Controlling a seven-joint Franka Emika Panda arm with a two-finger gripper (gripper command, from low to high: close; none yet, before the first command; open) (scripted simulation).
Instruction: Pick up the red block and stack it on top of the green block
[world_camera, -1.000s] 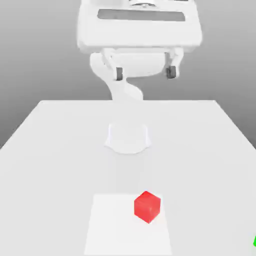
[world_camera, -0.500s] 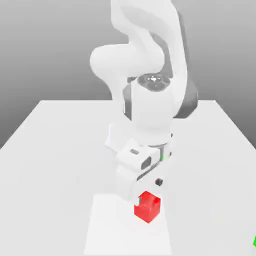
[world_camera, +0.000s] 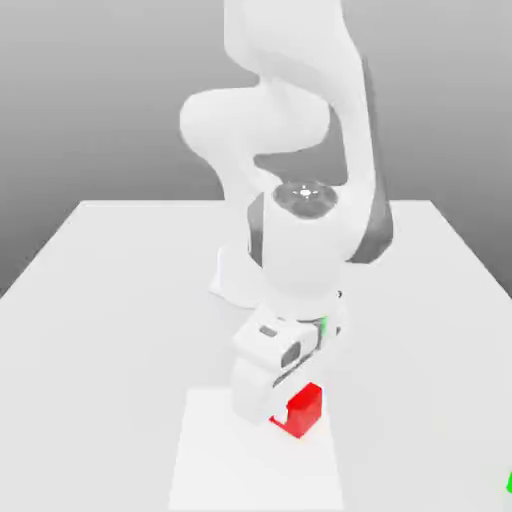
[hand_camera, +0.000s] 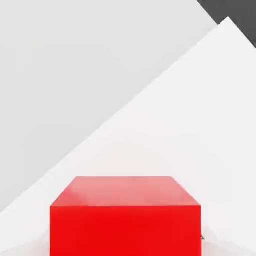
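1. A pale surface is backed by grey.
2. The red block, toward 5 o'clock in the exterior view, is gripped by the closed gripper.
3. The green block is partly seen toward 4 o'clock.

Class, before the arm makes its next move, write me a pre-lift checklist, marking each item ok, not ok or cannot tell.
1. Gripper down at the red block: ok, one finger overlaps the block in the exterior view.
2. Gripper closed on the block: ok, as far as the views suggest.
3. Grip firm enough to lift: cannot tell.
4. Block raised off the white patch: cannot tell; any gap beneath is not clear.
5. Green block fully in sight for stacking: not ok, just a sliver at the exterior view's right edge.
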